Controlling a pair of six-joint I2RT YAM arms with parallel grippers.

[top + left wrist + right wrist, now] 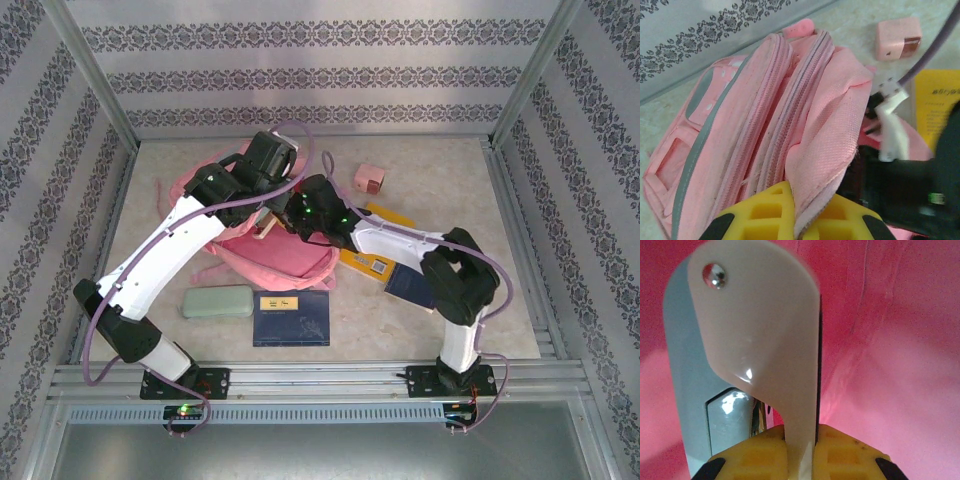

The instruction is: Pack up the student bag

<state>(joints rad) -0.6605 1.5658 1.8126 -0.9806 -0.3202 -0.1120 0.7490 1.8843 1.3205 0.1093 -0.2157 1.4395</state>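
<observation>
Near edge of the desk (pixel 400 335): green pencil case (pixel 217 301) and blue book (pixel 291 318), not yet packed. Yellow book (pixel 355 262) and dark blue book (pixel 410 285) wait just right of the student bag (pixel 285 262), which sits mid-desk. Left claw (pixel 795 210) pinches its mouth flap; right claw (pixel 800 445) is inside, clamped on a cream-and-grey item (pixel 765 340). Pink box (pixel 369 179) lies beyond. I judge packing barely begun: the mouth is wide open and the arms crowd it

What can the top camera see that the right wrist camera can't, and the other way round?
The top external view gives the green case, blue notebook, yellow book and small pink box. The right wrist view gives a close look at the right pincer shut on a white and grey thing with a shiny rivet. Both share the pink student bag.
</observation>
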